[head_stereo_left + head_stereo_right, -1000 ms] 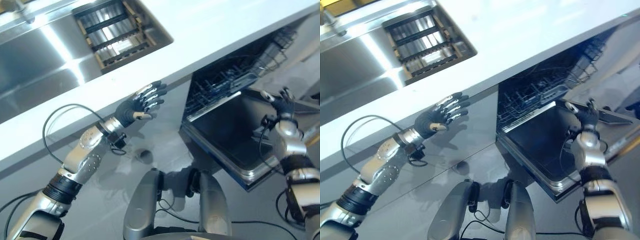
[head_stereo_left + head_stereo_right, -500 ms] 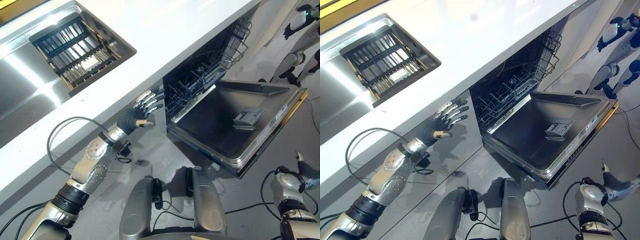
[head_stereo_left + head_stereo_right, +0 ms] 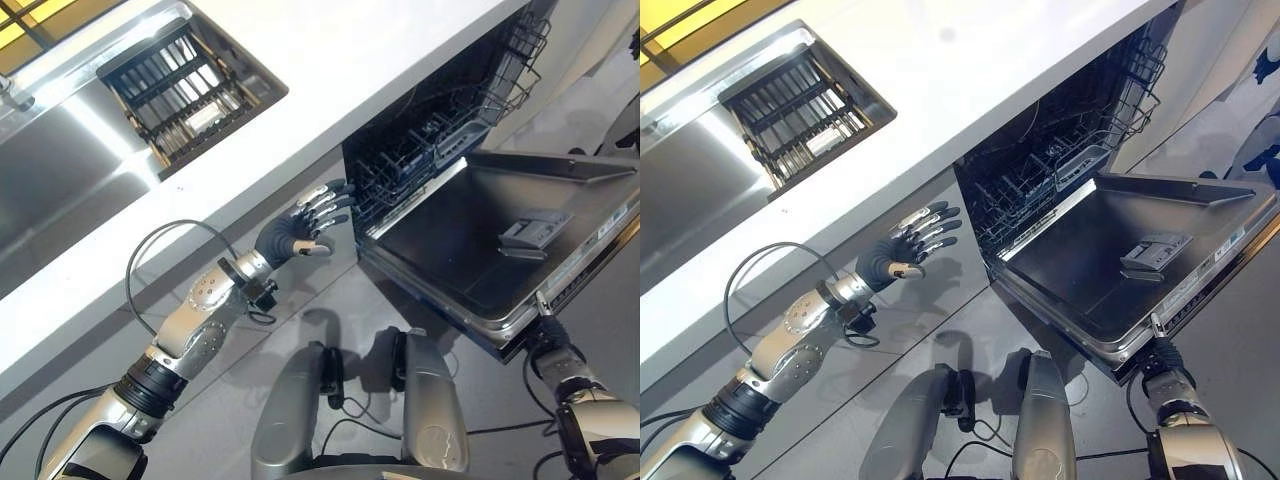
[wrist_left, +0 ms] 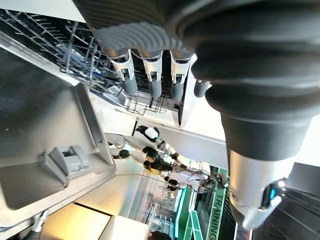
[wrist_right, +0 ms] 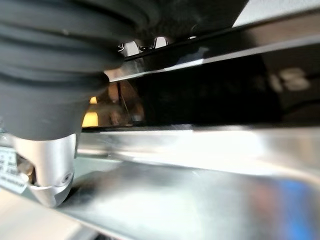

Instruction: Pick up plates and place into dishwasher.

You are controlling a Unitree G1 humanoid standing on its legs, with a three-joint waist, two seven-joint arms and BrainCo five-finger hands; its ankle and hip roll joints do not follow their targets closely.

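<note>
The dishwasher stands open under the white counter, its steel door [image 3: 470,250] folded down flat and its dark wire rack [image 3: 410,160] bare inside. No plate shows. My left hand [image 3: 298,230] floats open with straight fingers [image 4: 150,75] in front of the grey cabinet face, just left of the dishwasher opening, touching nothing. My right hand [image 3: 547,338] sits under the door's front edge at the lower right, tucked beneath the door. In the right wrist view the door's shiny edge [image 5: 200,145] lies very close.
A steel sink [image 3: 70,170] with a dark slatted drying rack [image 3: 185,85] is set in the white counter [image 3: 340,50] at upper left. The lowered door juts out over the floor on the right. Another robot [image 4: 157,155] stands far behind the dishwasher.
The door has stayed down flat. My right hand left its top edge, sank low, then rose under the front edge. The left hand barely moved; the camera shifted.
</note>
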